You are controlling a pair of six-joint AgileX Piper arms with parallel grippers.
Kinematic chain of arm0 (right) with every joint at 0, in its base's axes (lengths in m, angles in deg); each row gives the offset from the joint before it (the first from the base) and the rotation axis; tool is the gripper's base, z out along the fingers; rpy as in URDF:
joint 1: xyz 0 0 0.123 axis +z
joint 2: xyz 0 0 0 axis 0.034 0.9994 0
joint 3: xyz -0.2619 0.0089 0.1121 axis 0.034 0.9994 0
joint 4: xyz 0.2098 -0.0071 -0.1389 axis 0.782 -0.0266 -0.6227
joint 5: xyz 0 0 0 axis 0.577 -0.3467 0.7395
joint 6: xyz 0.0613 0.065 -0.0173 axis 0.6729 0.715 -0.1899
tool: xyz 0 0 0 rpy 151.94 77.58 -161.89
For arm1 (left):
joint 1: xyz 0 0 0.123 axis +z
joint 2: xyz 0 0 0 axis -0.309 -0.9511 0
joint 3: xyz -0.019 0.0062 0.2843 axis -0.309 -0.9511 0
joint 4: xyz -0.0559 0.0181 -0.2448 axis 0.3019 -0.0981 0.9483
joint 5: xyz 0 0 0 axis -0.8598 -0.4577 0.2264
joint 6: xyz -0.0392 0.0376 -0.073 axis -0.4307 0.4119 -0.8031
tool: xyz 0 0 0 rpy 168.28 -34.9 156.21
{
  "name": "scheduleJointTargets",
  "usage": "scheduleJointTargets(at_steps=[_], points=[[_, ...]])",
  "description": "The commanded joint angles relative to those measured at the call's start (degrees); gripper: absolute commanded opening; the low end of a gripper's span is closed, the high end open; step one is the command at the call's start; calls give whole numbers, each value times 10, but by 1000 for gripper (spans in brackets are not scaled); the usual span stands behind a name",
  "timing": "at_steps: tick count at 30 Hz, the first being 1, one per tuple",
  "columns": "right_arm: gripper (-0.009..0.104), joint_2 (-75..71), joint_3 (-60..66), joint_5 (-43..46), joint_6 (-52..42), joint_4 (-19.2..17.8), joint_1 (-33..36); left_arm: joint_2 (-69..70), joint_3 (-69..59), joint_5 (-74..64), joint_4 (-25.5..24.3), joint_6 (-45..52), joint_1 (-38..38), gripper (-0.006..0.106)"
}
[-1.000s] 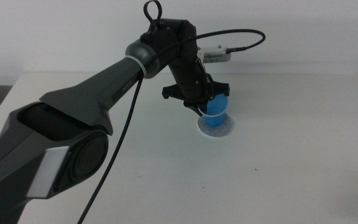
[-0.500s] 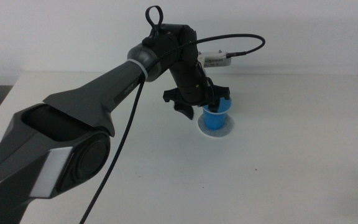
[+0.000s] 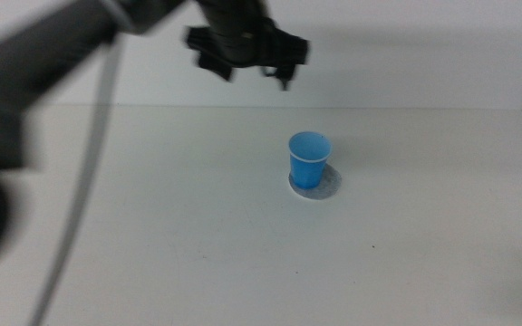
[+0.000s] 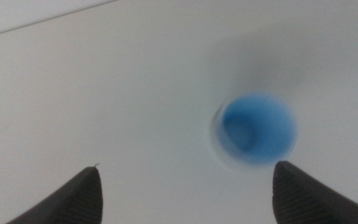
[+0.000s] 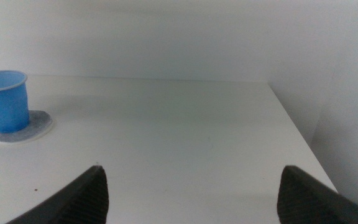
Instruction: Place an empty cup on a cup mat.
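We see the cup (image 3: 309, 159) upright and empty on the cup mat (image 3: 326, 186); the left claw (image 3: 247, 50) hangs above, wide open, holding nothing; the right claw (image 5: 191, 186) is likewise spread and empty.

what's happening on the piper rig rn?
The cup stands upright on the cup mat, with nothing holding it. The left gripper is up above the table to the left of the cup, jaws open and empty. The right gripper waits off to the side, jaws open, away from the cup.
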Motion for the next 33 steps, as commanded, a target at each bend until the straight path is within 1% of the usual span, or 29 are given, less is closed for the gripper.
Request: scheduleJointTargets(at_steps=[1,4,6,8,12,15,18,19,23,26,29,33], points=[[93,-3,2,4,-2,-3,1,92,-109,0,-43,-18,-9,94],[93,-3,2,4,-2,-3,1,234,-293,96,-51,-25,-11,94],[93,-3,2,4,-2,-3,1,322,-399,113,-57,-62,-3,94],[93,-3,2,4,-2,-3,1,407,-511,143,-75,-66,1,94],[93,-3,2,4,-2,-3,1,539,-673,238,-97,-66,1,94],[93,-3,2,4,-2,-3,1,627,-782,322,-100,-80,2,94],[93,-3,2,4,-2,-3,1,724,-893,435,-118,-98,15,94],[93,-3,2,4,-2,-3,1,755,-928,479,-115,-98,34,94],[93,-3,2,4,-2,-3,1,874,-1054,603,-66,-45,124,94],[93,-3,2,4,-2,-3,1,965,-1119,615,-21,-16,169,94],[93,-3,2,4,-2,-3,1,1037,-1163,614,-4,-1,203,94],[93,-3,2,4,-2,-3,1,1091,-1200,616,-4,14,243,94]])
